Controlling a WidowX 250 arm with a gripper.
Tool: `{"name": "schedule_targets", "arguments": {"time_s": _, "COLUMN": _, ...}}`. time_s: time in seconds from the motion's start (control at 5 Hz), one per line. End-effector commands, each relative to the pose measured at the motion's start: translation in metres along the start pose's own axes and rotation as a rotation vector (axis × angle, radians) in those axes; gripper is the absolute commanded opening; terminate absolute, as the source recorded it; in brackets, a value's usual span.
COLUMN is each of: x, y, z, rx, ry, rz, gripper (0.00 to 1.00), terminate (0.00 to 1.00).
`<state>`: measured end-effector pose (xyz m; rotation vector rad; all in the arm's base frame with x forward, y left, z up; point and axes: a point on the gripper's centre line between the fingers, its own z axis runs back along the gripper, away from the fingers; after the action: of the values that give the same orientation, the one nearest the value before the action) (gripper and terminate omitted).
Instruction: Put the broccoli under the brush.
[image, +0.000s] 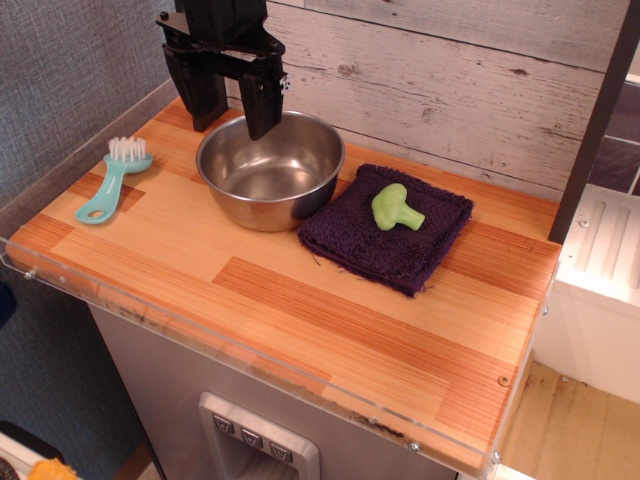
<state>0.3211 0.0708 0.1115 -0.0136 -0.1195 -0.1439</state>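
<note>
Plastic broccoli (395, 208): smooth, light green, lumpy, lying on a fuzzy purple cloth (345, 238) (right of the steel bowl (272, 190)).
Brush (112, 180): teal, white bristles, left of the bowl.
Gripper (229, 122): black, fingers apart, empty, above the bowl's far rim.

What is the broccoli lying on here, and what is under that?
The broccoli lies on its side on a folded dark purple cloth, which rests on the wooden counter. The counter surface beneath the cloth is covered, so anything under it cannot be seen.
</note>
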Motion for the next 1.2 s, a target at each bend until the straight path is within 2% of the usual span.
{"name": "schedule_targets", "arguments": {"time_s": 0.0, "x": 0.0, "y": 0.0, "z": 0.0, "rx": 0.0, "ry": 0.0, "rz": 0.0, "gripper": 1.0, "terminate": 0.0}}
{"name": "schedule_targets", "arguments": {"time_s": 0.2, "x": 0.019, "y": -0.032, "z": 0.007, "rx": -0.018, "ry": -0.061, "rz": -0.078, "gripper": 1.0, "terminate": 0.0}}
{"name": "schedule_targets", "arguments": {"time_s": 0.4, "x": 0.034, "y": -0.066, "z": 0.025, "rx": 0.0, "ry": -0.12, "rz": -0.148, "gripper": 1.0, "terminate": 0.0}}
{"name": "schedule_targets", "arguments": {"time_s": 0.6, "x": 0.048, "y": -0.095, "z": 0.03, "rx": -0.01, "ry": -0.16, "rz": -0.204, "gripper": 1.0, "terminate": 0.0}}
{"name": "schedule_targets", "arguments": {"time_s": 0.8, "x": 0.066, "y": -0.118, "z": 0.008, "rx": 0.001, "ry": -0.13, "rz": -0.253, "gripper": 1.0, "terminate": 0.0}}
{"name": "schedule_targets", "arguments": {"time_s": 1.0, "x": 0.078, "y": -0.132, "z": -0.025, "rx": -0.018, "ry": -0.075, "rz": -0.283, "gripper": 1.0, "terminate": 0.0}}
